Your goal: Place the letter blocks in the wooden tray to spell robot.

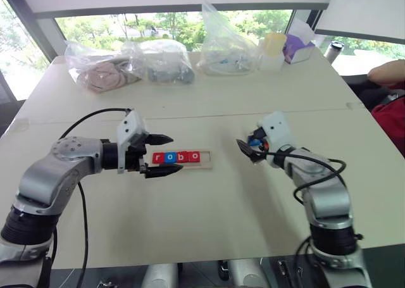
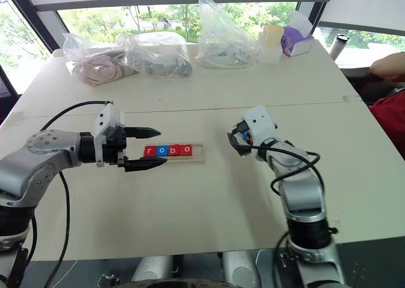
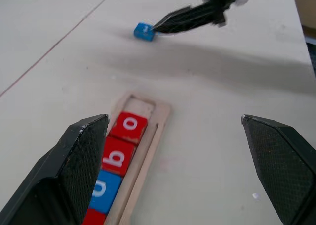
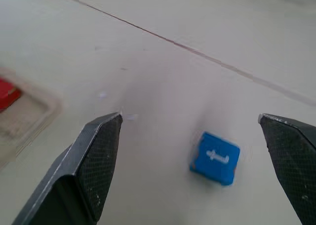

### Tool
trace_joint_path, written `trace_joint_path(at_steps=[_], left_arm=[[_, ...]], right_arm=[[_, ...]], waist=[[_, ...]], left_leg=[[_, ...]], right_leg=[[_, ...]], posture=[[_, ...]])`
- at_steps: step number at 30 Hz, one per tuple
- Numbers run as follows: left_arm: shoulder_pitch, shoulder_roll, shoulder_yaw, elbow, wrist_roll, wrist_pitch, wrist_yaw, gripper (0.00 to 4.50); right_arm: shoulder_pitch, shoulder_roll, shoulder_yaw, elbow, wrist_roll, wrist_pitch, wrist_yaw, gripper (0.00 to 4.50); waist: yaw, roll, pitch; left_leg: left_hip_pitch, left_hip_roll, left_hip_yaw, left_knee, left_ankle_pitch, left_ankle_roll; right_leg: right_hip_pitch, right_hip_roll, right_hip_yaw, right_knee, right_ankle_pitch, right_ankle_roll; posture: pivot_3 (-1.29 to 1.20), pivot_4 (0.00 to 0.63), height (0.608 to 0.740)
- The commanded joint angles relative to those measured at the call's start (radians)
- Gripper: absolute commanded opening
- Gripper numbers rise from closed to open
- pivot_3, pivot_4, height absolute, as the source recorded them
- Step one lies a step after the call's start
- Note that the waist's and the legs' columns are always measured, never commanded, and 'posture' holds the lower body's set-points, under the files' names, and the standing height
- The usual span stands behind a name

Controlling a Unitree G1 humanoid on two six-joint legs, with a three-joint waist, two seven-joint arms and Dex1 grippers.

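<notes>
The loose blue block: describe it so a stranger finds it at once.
On the table, look past the open end of the wooden tray toward the open right gripper. The blue t block lies flat on the bare tabletop in front of its fingers. It is the one block outside the tray.

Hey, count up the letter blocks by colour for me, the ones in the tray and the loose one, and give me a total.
Red letter blocks: 3, the r, b and second o in the wooden tray
Blue letter blocks: 2, the first o in the tray and the loose t on the table
Total: 5
</notes>
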Motion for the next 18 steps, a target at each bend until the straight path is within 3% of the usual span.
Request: trace_joint_path(at_steps=[1, 4, 9, 13, 18], left_arm=[[-0.031, 0.005, -0.014, 0.018, 0.023, -0.041, -0.039, 4.50], [-0.041, 0.002, -0.018, 0.028, 0.034, -0.050, -0.045, 4.50], [-0.004, 0.018, 0.012, -0.017, 0.024, -0.034, -0.029, 4.50], [0.070, 0.043, 0.064, -0.078, 0.007, -0.005, 0.000, 4.50], [0.122, 0.061, 0.101, -0.125, -0.010, 0.019, 0.026, 4.50]], right_arm=[[-0.054, -0.136, -0.097, 0.194, 0.141, -0.265, 0.248, 4.45], [-0.173, -0.244, -0.049, 0.532, 0.154, -0.476, 0.444, 4.45], [-0.394, -0.269, 0.055, 0.962, 0.097, -0.696, 0.620, 4.45], [-0.515, -0.252, 0.143, 1.199, 0.041, -0.853, 0.745, 4.45], [-0.599, -0.217, 0.191, 1.396, -0.021, -0.997, 0.779, 4.45]], waist=[[-0.002, 0.000, 0.000], [-0.003, 0.000, 0.000], [-0.012, 0.000, 0.000], [-0.016, 0.000, 0.001], [-0.013, 0.000, 0.001]], left_leg=[[0.000, 0.000, 0.000, 0.000, 0.000, 0.000], [0.001, 0.000, 0.003, 0.001, 0.000, 0.000], [0.003, 0.001, 0.002, -0.002, 0.000, 0.000], [0.002, 0.001, 0.001, -0.003, 0.000, 0.000], [0.001, 0.001, 0.001, -0.002, 0.000, 0.000]], right_leg=[[0.001, 0.000, 0.000, -0.001, 0.000, 0.000], [0.002, 0.000, 0.001, -0.002, 0.002, 0.000], [0.001, 0.001, 0.001, 0.000, 0.003, 0.000], [0.000, 0.002, 0.001, 0.000, 0.003, 0.000], [0.001, 0.000, 0.001, 0.000, 0.003, 0.000]], posture=[[0.00, 0.150, 0.740], [0.00, 0.150, 0.740], [0.00, 0.150, 0.740], [0.00, 0.150, 0.740], [0.00, 0.150, 0.740]])
